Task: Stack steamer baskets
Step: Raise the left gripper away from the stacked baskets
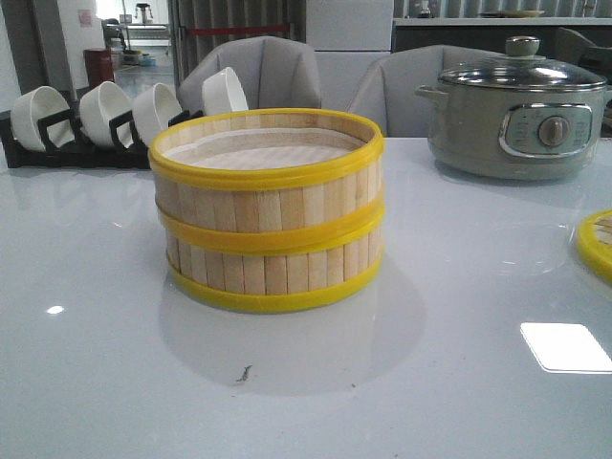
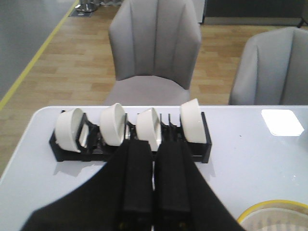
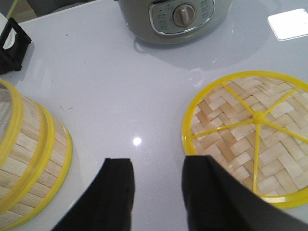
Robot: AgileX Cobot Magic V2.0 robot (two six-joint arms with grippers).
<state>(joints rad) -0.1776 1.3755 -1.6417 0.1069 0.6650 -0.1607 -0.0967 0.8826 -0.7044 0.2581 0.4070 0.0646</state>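
Two baskets (image 1: 266,212) sit stacked at desk (image 1: 430,382) centre, the lid (image 3: 249,135) lying flat at the right edge; the right end effector (image 3: 159,192) hovers wide and empty just beside the lid, and the left end effector (image 2: 153,183) is closed on nothing. Judged risk: the flat lid offers only its thin rim, so fingers could skid it across the glossy desk or seat it askew on the stack. The white desk reflects glare; bowls (image 1: 124,110) in a rack far left, a pot (image 1: 521,120) far right, grey chairs (image 2: 155,45) beyond.

No text can be read anywhere; the markings on the electric pot's control panel (image 1: 545,130) are too small.
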